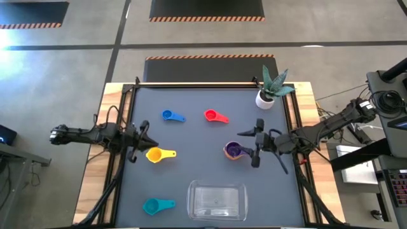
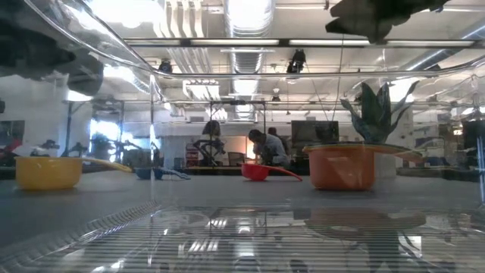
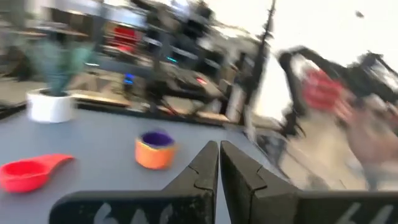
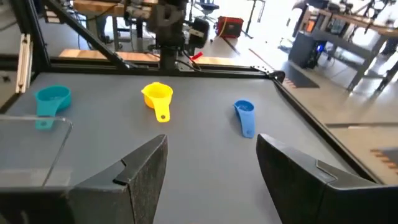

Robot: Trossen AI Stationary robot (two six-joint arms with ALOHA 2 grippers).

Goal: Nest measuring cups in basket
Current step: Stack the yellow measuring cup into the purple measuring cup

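Loose cups lie on the dark table: blue (image 1: 172,116), red (image 1: 215,116), yellow (image 1: 159,154) and teal (image 1: 158,205). A purple cup sits nested inside an orange one (image 1: 233,151); the left wrist view shows the pair (image 3: 154,149). I see no green cup. The clear basket (image 1: 217,200) stands at the near edge. My left gripper (image 1: 147,138) is shut and hovers just left of the yellow cup (image 4: 158,96). My right gripper (image 1: 248,148) is open beside the orange cup's right side, fingers (image 4: 146,168) spread, touching nothing.
A small white pot with a spiky plant (image 1: 266,95) stands at the far right corner. Black frame rails run along the table's left and right sides. The basket's clear wall (image 2: 242,227) fills the low view's foreground. People and equipment show in the room beyond.
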